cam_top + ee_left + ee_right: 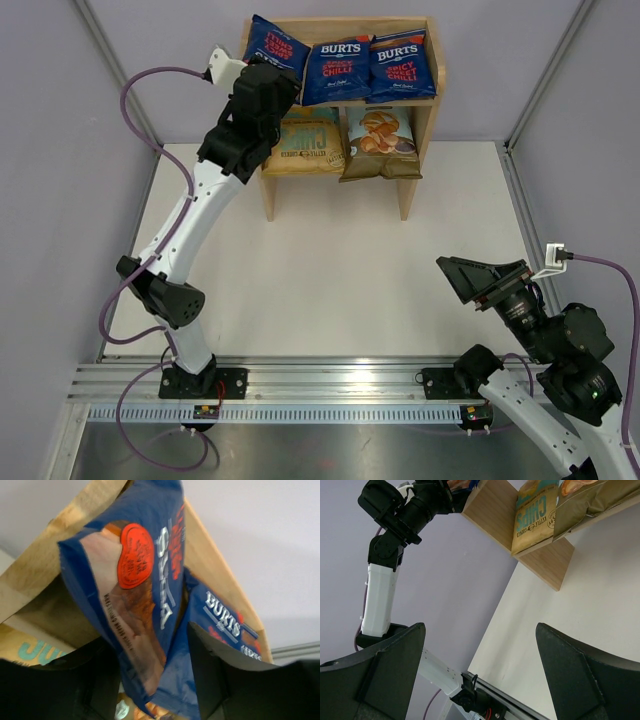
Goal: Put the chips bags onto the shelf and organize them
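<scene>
Wooden two-tier shelf (421, 112) stands at 12 o'clock on the white counter (330, 270), against the back wall. Top tier holds three dark-blue Burts bags in a row. The left Burts bag (275, 42) sits at the shelf's 11 o'clock corner, tilted, its lower end toward 5 o'clock, overlapping the middle Burts bag (337, 70). The right Burts bag (402, 65) is just beside the middle one, both label-up. Left tool (265, 88) is at that same corner, closing on the left Burts bag; the left wrist view shows the bag (145, 580) between the two black fingers (95, 680), not yet pinched, with the tool (152, 672) at the bag's lower edge. Lower tier: yellow kettle chips bag (310, 140) on the left, pale-blue-and-brown chips bag (380, 145) on the right, touching, both standing and leaning back. Right tool (470, 280) hangs above the counter at 4 o'clock, well apart from the shelf, jaws spread wide with nothing between them (480, 670).
</scene>
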